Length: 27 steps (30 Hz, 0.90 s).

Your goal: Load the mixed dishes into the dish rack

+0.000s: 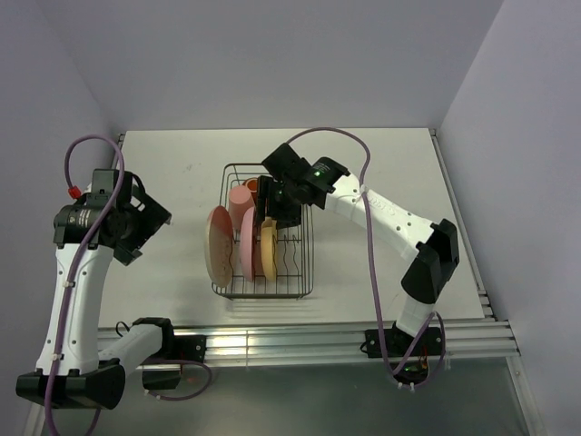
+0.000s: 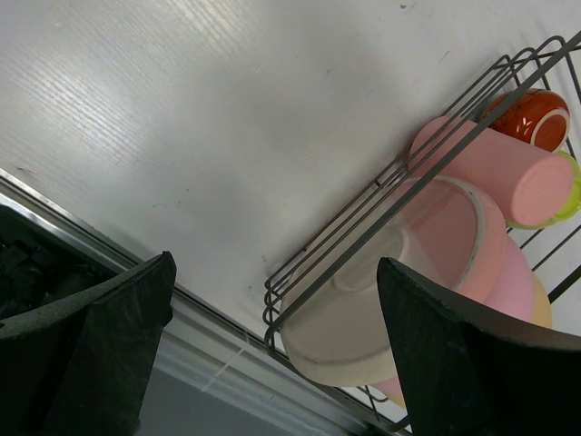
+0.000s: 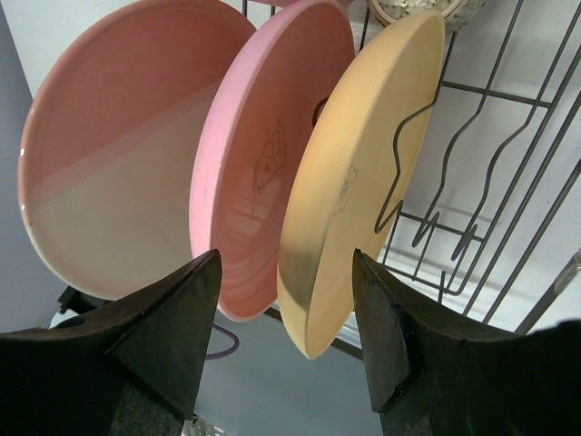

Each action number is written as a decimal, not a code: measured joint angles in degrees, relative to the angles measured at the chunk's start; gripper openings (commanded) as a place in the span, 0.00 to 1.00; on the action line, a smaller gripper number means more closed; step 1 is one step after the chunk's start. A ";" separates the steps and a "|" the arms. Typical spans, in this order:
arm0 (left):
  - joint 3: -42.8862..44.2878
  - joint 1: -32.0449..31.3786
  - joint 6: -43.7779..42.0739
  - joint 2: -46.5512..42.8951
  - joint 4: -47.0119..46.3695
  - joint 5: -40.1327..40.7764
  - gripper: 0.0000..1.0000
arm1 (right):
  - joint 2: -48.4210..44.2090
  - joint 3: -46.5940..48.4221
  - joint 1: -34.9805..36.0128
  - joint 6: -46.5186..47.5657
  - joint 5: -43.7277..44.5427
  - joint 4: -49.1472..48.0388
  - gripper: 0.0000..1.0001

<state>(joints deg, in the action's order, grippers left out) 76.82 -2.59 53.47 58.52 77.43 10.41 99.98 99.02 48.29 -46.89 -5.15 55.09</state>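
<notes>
Standing on edge in the dish rack point(image 1: 263, 294), mid-frame in the overhead view, are three plates side by side. The yellow-orange plate point(image 3: 363, 163) sits in its wire slot, the pink plate point(image 3: 263, 154) is next to it, and the pink-and-cream plate point(image 3: 109, 154) is outermost on the left. Toward the rack's upper end lie the salmon-pink tumbler point(image 2: 499, 168), the red-orange cup point(image 2: 531, 116) and a sliver of the lime-green bowl point(image 2: 570, 195).

The right gripper point(image 3: 284, 263) hangs right over the yellow-orange and pink plates. Its fingers are spread to either side of their edges and clamp nothing that I can see. From here the job looks like getting that hand out cleanly. I'd keep the fingers wide and pull away in line with the plates' faces, not across them. The plates look to lean, and a sideways brush could tip one onto its neighbour.

The left gripper point(image 1: 150, 218) hovers at the left of the frame over the table point(image 1: 381, 182), fingers fully apart and empty.
</notes>
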 measured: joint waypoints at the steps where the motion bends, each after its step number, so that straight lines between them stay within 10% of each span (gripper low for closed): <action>1: -0.07 0.00 0.00 0.24 0.02 0.00 0.99 | -0.22 0.00 0.00 0.07 0.02 -0.02 0.67; 16: -0.55 0.00 -0.35 1.29 -0.98 -2.05 0.99 | -3.74 1.53 -0.79 4.57 2.38 0.46 0.84; 19: -0.68 0.00 -0.76 2.12 -2.34 -4.59 0.99 | -9.01 -1.33 -1.33 6.75 3.98 -0.48 0.99; 27: -0.72 0.00 -0.87 4.15 -6.05 -10.73 0.99 | -30.38 -18.69 -5.20 9.73 3.54 -4.96 1.00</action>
<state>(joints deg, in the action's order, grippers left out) 76.09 -2.59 52.60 62.67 71.37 -0.32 69.60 80.34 43.09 -37.17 -1.61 50.13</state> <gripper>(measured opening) 0.993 0.994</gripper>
